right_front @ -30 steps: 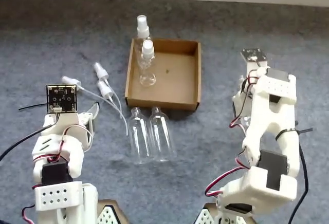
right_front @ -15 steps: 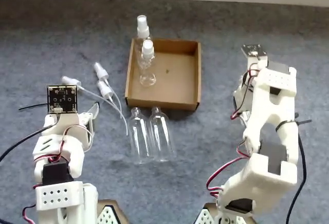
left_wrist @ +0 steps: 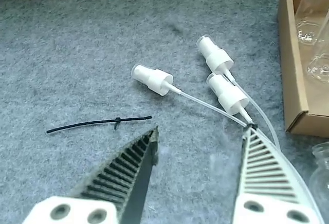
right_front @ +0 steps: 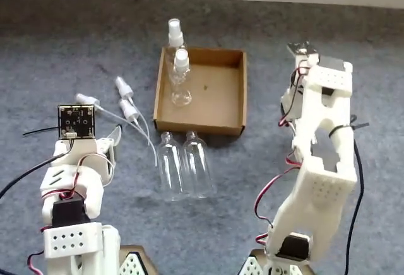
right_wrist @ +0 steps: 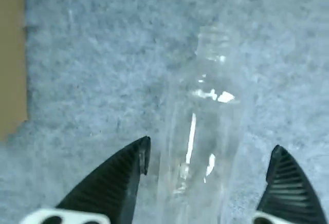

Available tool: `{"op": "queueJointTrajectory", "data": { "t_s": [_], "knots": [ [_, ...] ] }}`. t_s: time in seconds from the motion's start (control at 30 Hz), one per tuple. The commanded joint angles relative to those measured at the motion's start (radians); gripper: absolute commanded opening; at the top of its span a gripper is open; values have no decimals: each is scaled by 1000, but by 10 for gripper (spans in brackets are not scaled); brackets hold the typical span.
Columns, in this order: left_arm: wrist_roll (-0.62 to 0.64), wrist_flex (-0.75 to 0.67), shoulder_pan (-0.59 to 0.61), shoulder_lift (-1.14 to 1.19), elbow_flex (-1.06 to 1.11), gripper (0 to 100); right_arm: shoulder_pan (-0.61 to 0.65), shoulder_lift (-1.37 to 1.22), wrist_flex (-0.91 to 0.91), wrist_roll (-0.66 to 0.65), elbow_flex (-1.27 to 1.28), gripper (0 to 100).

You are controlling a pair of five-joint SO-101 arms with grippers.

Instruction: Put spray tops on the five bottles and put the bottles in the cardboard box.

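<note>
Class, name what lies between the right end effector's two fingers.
An uncapped clear bottle sits inside the open right end effector; the right wrist view shows it.

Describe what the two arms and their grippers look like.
The left arm and right arm are blocky white plastic with black motors and red and black wires. The left gripper has one black, one white ribbed finger; the right gripper has two black.

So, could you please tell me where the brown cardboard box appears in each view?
High view: brown cardboard box at the centre.
Left wrist view: its corner at the edge, past white spray tops.
Right wrist view: brown strip at an edge.
Shared landmark: grey carpet.
</note>
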State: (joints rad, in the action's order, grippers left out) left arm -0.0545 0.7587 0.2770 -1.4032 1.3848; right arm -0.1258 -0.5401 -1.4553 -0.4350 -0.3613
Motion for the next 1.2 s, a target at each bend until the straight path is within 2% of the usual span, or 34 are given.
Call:
{"op": "queueJointTrajectory", "data": {
  "t_s": [0.0, 0.37, 0.6, 0.77, 0.83, 1.17],
  "knots": [
    [-8, -23, -16, 2, -8, 239, 21, -59, -39, 23, -173, 316],
    [-8, -21, -16, 1, -8, 239, 13, -306, -191, 34, -542, 302],
    [-8, -20, -16, -1, -8, 239, 13, -412, -272, 34, -657, 165],
    [-8, -20, -13, -1, -8, 239, -2, -383, -312, 40, -748, 52],
    [-8, -20, -13, -1, -8, 239, -13, -348, -312, 40, -746, 5],
    [-8, -18, -10, 1, -12, 239, -31, 27, -311, 78, -433, 4]
  ]
}}
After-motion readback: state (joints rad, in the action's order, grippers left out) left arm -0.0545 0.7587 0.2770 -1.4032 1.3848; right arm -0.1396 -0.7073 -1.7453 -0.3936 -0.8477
